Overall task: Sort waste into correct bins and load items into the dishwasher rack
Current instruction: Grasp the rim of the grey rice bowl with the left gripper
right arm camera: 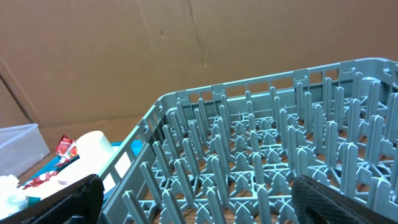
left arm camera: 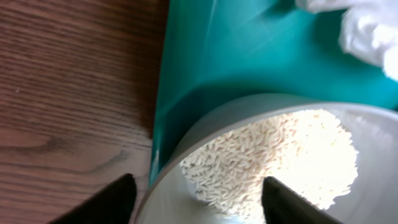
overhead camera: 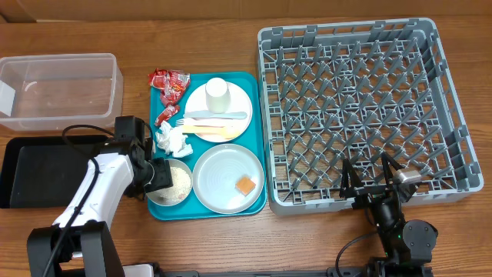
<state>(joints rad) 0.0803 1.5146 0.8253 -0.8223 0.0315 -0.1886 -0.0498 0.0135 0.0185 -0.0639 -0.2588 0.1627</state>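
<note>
A small grey bowl [overhead camera: 175, 185] of whitish rice [left arm camera: 273, 155] sits at the teal tray's [overhead camera: 257, 138] front left corner. My left gripper [overhead camera: 156, 177] straddles the bowl's [left arm camera: 205, 118] left wall. One finger [left arm camera: 106, 202] is outside and the other [left arm camera: 292, 202] is over the rice, with gaps on both sides. On the tray lie red wrappers [overhead camera: 171, 81], a white napkin [overhead camera: 171, 140], a grey plate [overhead camera: 223, 173] with an orange cube [overhead camera: 245, 185], and a pale plate [overhead camera: 238, 104] carrying a white cup [overhead camera: 217, 94] and cutlery [overhead camera: 211, 123]. My right gripper [overhead camera: 367, 175] hangs open over the grey rack's [overhead camera: 361, 108] front edge, holding nothing.
A clear tub [overhead camera: 58, 88] stands at the back left. A shallow black tray [overhead camera: 38, 169] lies in front of it, under my left arm. Cardboard walls the back of the table. Bare wood runs along the front edge.
</note>
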